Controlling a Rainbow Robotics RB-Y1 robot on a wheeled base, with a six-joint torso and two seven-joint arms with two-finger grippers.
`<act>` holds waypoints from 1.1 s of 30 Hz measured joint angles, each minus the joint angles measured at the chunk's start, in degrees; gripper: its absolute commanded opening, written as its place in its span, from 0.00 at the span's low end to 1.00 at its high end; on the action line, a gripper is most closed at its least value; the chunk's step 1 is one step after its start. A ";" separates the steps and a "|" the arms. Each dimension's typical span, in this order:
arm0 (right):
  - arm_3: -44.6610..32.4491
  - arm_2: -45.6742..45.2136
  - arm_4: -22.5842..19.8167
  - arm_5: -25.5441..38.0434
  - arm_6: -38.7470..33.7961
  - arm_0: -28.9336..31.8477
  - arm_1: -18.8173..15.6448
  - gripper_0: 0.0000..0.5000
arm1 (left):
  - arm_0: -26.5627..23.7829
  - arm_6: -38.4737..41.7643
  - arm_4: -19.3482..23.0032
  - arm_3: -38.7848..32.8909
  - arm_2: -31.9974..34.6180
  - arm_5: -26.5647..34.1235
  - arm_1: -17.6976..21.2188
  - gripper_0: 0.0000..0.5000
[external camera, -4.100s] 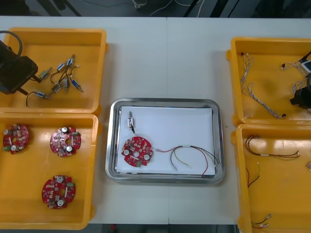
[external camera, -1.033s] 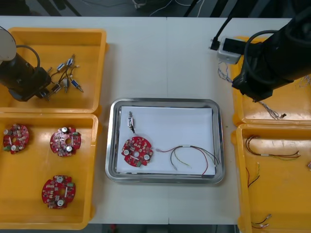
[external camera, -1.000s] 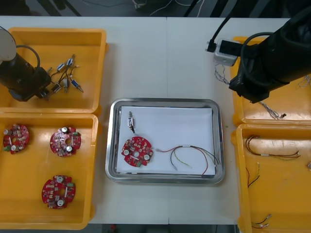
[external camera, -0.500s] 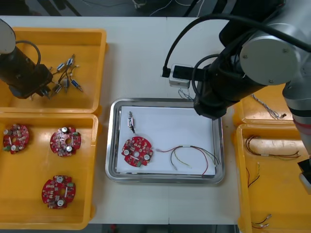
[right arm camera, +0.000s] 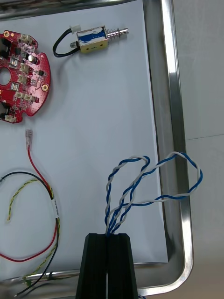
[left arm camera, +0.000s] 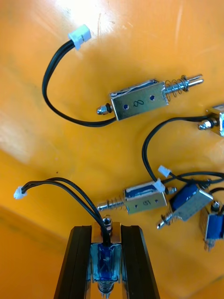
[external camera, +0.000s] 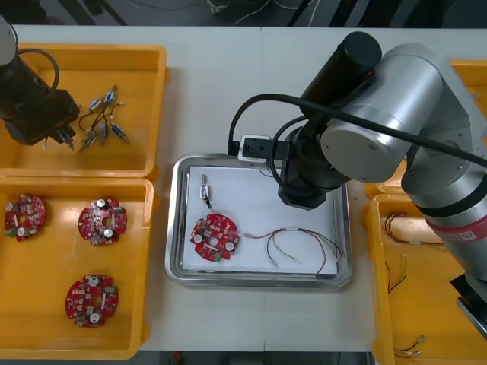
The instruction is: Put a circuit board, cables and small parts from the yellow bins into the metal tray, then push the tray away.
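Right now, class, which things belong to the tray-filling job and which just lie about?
Job: right gripper, shut on the twisted blue and white cable over the metal tray; left gripper, shut on a small metal part; the tray's round red circuit board.
Lying about: three spare red boards in a yellow bin; loose metal parts.

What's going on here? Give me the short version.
The right jaws are shut on a blue-white cable, held over the tray, which already has a board, a small part and a red-black cable in it. The left jaws are shut on a second part in the far left bin. The tray has not been pushed yet.
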 measured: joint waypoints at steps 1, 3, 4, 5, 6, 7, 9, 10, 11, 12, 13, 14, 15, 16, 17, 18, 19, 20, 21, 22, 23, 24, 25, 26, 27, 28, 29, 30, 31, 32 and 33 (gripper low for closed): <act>0.01 0.58 0.98 -0.78 0.00 0.42 0.00 0.00 | 0.00 0.00 -0.16 -0.65 0.28 0.92 0.14 0.00; 0.18 1.83 2.78 -2.19 0.01 1.24 0.00 0.00 | 0.00 0.00 -0.54 -1.75 1.10 2.66 0.33 0.00; 0.42 2.39 3.35 -2.89 0.01 1.57 0.00 0.00 | 0.00 0.00 -0.71 -2.24 1.57 3.40 0.38 0.00; 0.82 2.88 3.80 -3.86 0.02 1.91 -0.01 0.00 | 0.00 0.00 -0.95 -2.85 2.07 4.17 0.42 0.00; 1.38 3.36 4.17 -4.95 0.03 2.22 -0.01 0.00 | 0.00 0.00 -1.21 -3.49 2.52 4.88 0.44 0.00; 1.94 3.74 4.43 -5.94 0.04 2.47 -0.02 0.00 | 0.00 0.00 -1.46 -4.14 2.86 5.56 0.46 0.00; 3.12 4.51 4.96 -7.82 0.08 2.91 -0.03 0.00 | 0.00 0.00 -2.05 -5.66 3.25 6.98 0.53 0.00; 3.67 4.83 5.19 -8.50 0.09 3.08 -0.03 0.00 | 0.00 0.00 -2.26 -6.37 3.33 7.56 0.57 0.00; 4.19 5.12 5.44 -9.29 0.11 3.27 -0.03 0.00 | 0.00 0.00 -2.48 -7.09 3.36 8.26 0.60 0.00; 4.70 5.40 5.68 -10.13 0.14 3.46 -0.03 0.00 | 0.00 0.00 -2.70 -7.86 3.36 8.99 0.63 0.00; 5.21 5.62 5.80 -10.99 0.26 3.66 -0.03 0.00 | 0.00 0.00 -2.89 -8.61 3.37 9.69 0.65 0.00; 5.66 5.77 5.82 -11.83 0.51 3.85 -0.04 0.00 | 0.00 0.00 -3.06 -9.31 3.38 10.42 0.66 0.00; 6.10 5.93 5.82 -12.67 1.02 4.03 -0.04 0.00 | 0.00 0.00 -3.26 -10.15 3.41 11.24 0.67 0.00; 6.50 6.02 5.82 -13.38 1.65 4.20 -0.05 0.00 | 0.00 0.00 -3.39 -11.00 3.48 12.24 0.67 0.00; 6.94 6.15 5.84 -14.12 2.16 4.33 -0.08 0.00 | 0.00 0.00 -3.46 -11.97 3.58 13.24 0.67 0.00; 7.30 6.26 5.87 -14.67 2.45 4.43 -0.14 0.00 | 0.00 0.00 -3.49 -12.85 3.66 14.09 0.67 0.00; 7.57 6.37 6.02 -15.26 2.64 4.54 -0.25 0.00 | 0.00 0.00 -3.50 -13.78 3.72 14.98 0.68 0.00; 7.75 6.55 6.40 -15.83 2.78 4.66 -0.44 0.00 | 0.00 0.00 -3.52 -14.88 3.78 16.04 0.68 0.00; 7.82 6.71 6.77 -16.20 2.82 4.78 -0.66 0.00 | 0.00 0.00 -3.53 -15.83 3.86 16.81 0.68 0.00; 7.84 6.88 7.18 -16.46 2.82 4.90 -0.99 0.00 | 0.00 0.00 -3.53 -16.80 3.90 17.65 0.68 0.00; 7.85 7.07 7.50 -16.56 2.86 5.03 -1.43 0.00 | 0.00 0.00 -3.53 -17.99 3.91 18.63 0.69 0.00; 7.85 7.22 7.68 -16.57 2.95 5.14 -1.82 0.00 | 0.00 0.00 -3.53 -18.88 3.91 19.31 0.69 0.00; 7.85 7.34 7.78 -16.59 3.19 5.28 -2.25 0.00 | 0.00 0.00 -3.53 -19.87 3.91 19.92 0.69 0.00; 7.86 7.41 7.93 -16.62 3.51 5.42 -2.65 0.00 | 0.00 0.00 -3.52 -20.77 3.91 20.56 0.69 0.00; 7.87 7.44 8.15 -16.66 3.74 5.56 -3.02 0.00 | 0.00 0.00 -3.47 -21.71 3.91 21.19 0.69 0.00; 7.87 7.46 8.45 -16.70 3.79 5.69 -3.30 0.00 | 0.00 0.00 -3.39 -22.57 3.91 21.60 0.69 0.00; 7.87 7.49 8.77 -16.71 3.79 5.81 -3.55 0.00 | 0.00 0.00 -3.29 -23.31 3.91 21.88 0.69 0.00; 7.88 7.56 9.14 -16.72 3.79 5.91 -3.72 0.00 | 0.00 0.00 -3.23 -23.96 3.91 22.08 0.69 0.00; 7.89 7.63 9.50 -16.72 3.80 5.98 -3.84 0.00 | 0.00 0.00 -3.23 -24.65 3.91 22.23 0.68 0.00; 7.95 7.66 9.74 -16.72 3.80 6.02 -3.90 0.00 | 0.00 0.01 -3.23 -25.25 3.91 22.28 0.68 0.00; 8.07 7.67 9.79 -16.73 3.80 6.03 -3.91 0.00 | 0.00 0.01 -3.23 -25.83 3.91 22.36 0.68 0.00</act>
